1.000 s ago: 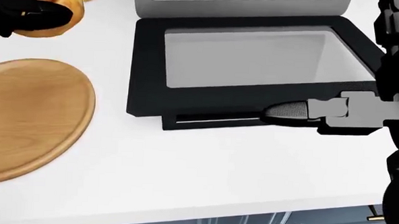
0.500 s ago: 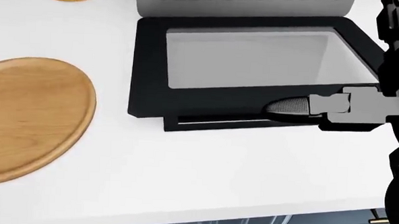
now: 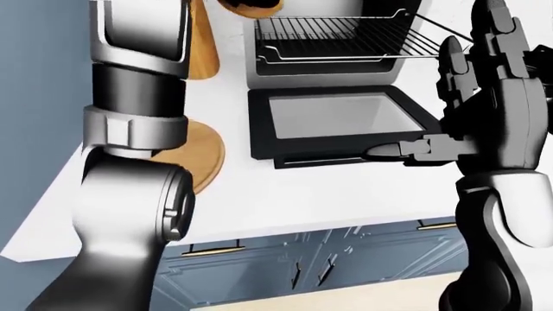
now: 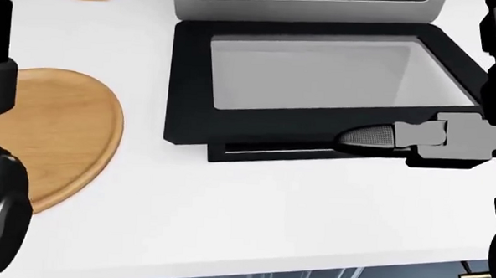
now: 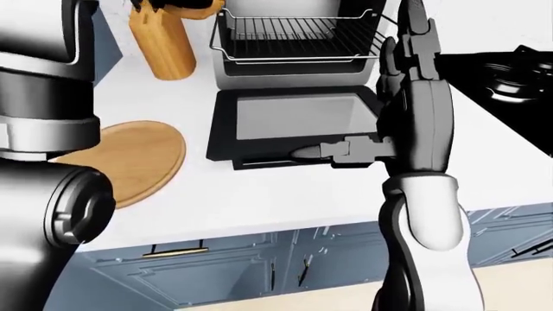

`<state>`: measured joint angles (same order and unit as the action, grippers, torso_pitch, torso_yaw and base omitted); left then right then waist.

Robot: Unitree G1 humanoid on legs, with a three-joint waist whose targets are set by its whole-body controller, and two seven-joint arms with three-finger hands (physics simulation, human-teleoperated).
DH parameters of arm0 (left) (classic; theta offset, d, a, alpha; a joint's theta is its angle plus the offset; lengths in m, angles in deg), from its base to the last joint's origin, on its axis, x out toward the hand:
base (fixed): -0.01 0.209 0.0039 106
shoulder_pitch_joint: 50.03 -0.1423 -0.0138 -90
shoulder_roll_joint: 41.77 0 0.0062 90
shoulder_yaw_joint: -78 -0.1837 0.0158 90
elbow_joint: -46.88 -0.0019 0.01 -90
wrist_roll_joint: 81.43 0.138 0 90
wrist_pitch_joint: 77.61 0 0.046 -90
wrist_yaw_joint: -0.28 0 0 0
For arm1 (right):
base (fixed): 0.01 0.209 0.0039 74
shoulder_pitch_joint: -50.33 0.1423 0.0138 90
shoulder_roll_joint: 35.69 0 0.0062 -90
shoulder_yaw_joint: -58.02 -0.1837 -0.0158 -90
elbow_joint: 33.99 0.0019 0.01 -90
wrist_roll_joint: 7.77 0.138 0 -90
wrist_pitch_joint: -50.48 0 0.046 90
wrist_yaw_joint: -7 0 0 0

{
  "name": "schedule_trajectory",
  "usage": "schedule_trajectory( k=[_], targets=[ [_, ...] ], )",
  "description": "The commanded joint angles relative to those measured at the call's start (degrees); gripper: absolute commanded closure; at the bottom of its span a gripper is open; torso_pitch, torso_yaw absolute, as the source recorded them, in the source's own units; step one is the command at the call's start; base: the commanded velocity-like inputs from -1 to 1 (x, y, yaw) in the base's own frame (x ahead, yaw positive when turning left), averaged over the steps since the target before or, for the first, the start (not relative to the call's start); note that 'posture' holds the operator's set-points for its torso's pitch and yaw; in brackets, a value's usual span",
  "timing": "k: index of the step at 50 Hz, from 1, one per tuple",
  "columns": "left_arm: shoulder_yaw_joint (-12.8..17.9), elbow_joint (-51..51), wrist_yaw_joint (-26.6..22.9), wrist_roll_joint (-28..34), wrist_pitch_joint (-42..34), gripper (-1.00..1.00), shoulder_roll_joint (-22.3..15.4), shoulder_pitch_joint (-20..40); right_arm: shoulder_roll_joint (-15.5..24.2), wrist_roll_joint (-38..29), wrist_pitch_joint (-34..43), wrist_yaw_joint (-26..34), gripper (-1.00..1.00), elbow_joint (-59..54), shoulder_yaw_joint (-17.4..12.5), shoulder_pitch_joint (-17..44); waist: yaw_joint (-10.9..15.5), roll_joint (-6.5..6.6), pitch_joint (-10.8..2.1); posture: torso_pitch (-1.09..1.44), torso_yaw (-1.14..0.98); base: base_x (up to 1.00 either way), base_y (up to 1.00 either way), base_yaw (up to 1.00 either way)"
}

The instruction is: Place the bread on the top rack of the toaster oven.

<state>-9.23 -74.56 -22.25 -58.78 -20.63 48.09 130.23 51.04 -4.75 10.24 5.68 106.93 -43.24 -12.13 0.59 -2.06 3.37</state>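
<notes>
The silver toaster oven (image 3: 329, 45) stands open on the white surface (image 4: 253, 208), its black glass door (image 4: 317, 85) folded flat and its wire top rack (image 5: 294, 35) bare. The right robot hand (image 3: 471, 97) hovers at the door's right edge, fingers spread wide. The golden bread loaf (image 3: 246, 6) shows partly at the left-eye view's top; whether the left robot hand grips it cannot be told. A round wooden board (image 4: 63, 131) lies left.

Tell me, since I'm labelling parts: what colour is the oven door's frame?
Black, around a pale grey glass pane; the oven door shows best in the head view.
</notes>
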Motion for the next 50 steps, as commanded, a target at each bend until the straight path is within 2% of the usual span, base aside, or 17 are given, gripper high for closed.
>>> schedule_trajectory(
  k=[1,17,22,23,36,50],
  targets=[
    [0.30,0.43,1.60,-0.37,3.37,1.00,-0.12,2.90,0.51,-0.02,-1.46,-0.22,-1.00,1.02,-0.45,1.13,0.04,-0.05,-1.63,0.00,0.00,0.00,0.00,0.00],
    [-0.26,-13.28,6.29,-3.53,12.38,1.00,4.23,8.43,0.77,0.24,-2.08,-0.58,-1.00,0.86,-0.61,0.44,0.05,-0.41,-1.75,0.00,0.00,0.00,0.00,0.00],
    [-0.43,-14.61,7.03,-4.42,13.24,1.00,5.35,9.07,0.71,0.25,-2.18,-0.56,-1.00,1.00,-0.69,0.20,0.06,-0.50,-1.79,0.00,0.00,0.00,0.00,0.00],
    [0.10,-15.24,8.64,-4.89,14.23,1.00,5.61,9.52,0.71,0.18,-2.27,-0.60,-1.00,0.95,-0.66,0.10,0.06,-0.52,-1.80,0.00,0.00,0.00,0.00,0.00],
    [-1.19,-18.92,10.67,-6.36,17.06,1.00,9.24,9.43,0.19,-0.25,-3.26,-0.52,-1.00,0.79,-0.32,-0.91,0.09,-0.73,-1.90,0.00,0.00,0.00,0.00,0.00],
    [-1.44,-22.91,13.76,-6.67,20.66,1.00,11.46,10.38,0.30,-0.36,-3.03,-0.32,-1.00,0.94,-0.56,-0.80,0.09,-0.87,-2.02,0.00,0.00,0.00,0.00,0.00]
  ],
)
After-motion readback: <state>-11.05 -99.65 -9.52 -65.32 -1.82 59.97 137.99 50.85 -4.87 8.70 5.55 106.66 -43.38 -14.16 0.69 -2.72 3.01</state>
